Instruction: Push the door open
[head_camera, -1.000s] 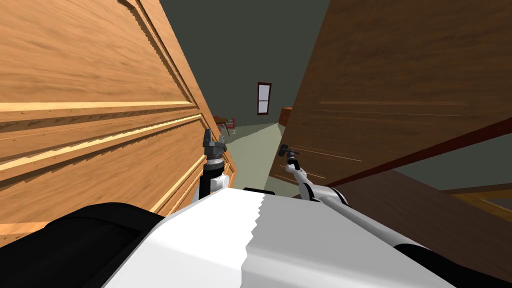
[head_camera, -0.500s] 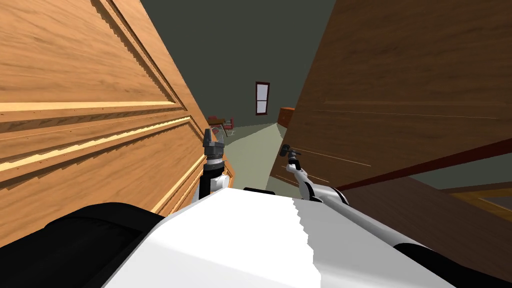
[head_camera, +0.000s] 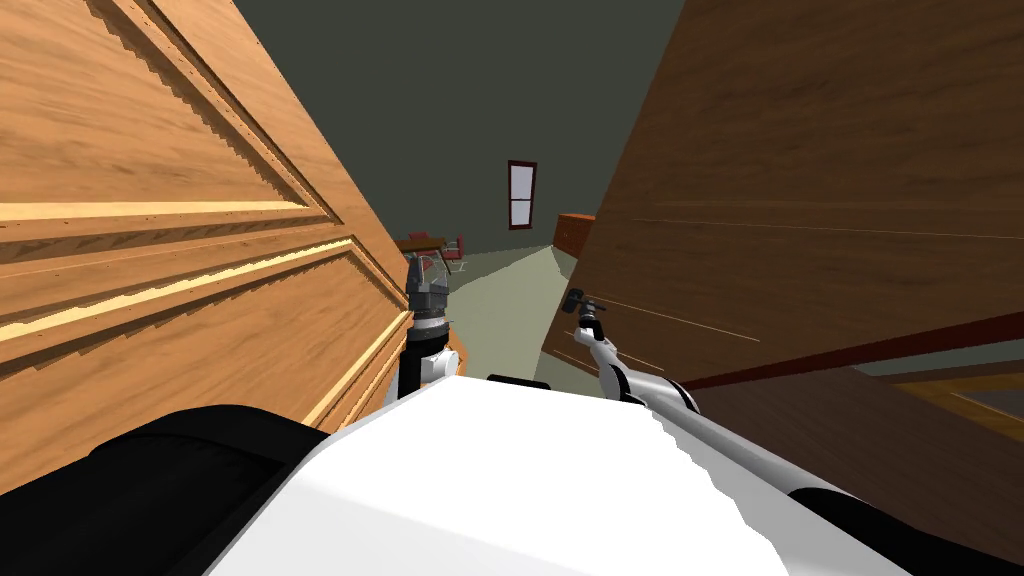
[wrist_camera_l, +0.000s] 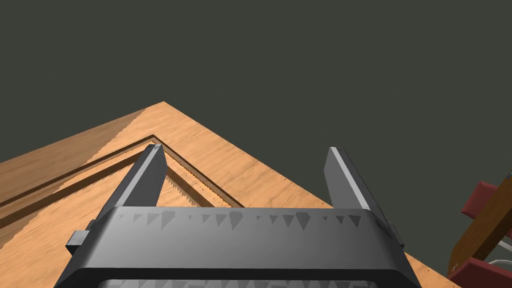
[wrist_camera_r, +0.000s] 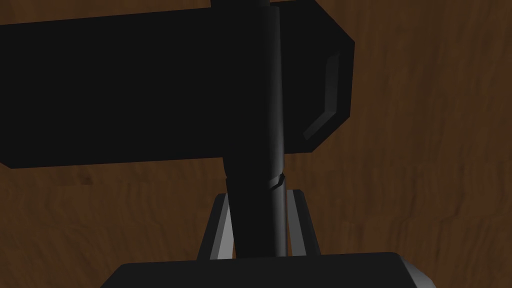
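A dark brown door (head_camera: 800, 150) stands at my right, swung partly away from me. Its black lever handle (wrist_camera_r: 255, 125) runs up from between my right gripper's fingers, across a black plate (wrist_camera_r: 125, 85). My right gripper (head_camera: 573, 297) (wrist_camera_r: 260, 195) is shut on that handle, its fingers pressed against the handle's sides. At my left stands a light wooden panelled door (head_camera: 150, 250) (wrist_camera_l: 225, 160). My left gripper (head_camera: 425, 268) (wrist_camera_l: 245, 149) hangs open beside its free edge, holding nothing.
Between the two doors a pale green floor (head_camera: 500, 300) leads into a room with dark grey walls. A window (head_camera: 521, 193) is on the far wall, a table with red chairs (head_camera: 430, 245) at the left and a brown cabinet (head_camera: 573, 230) at the right.
The gap between the two doors has widened and more of the far room shows. The dark door has swung further away. My right gripper keeps its hold on the handle.
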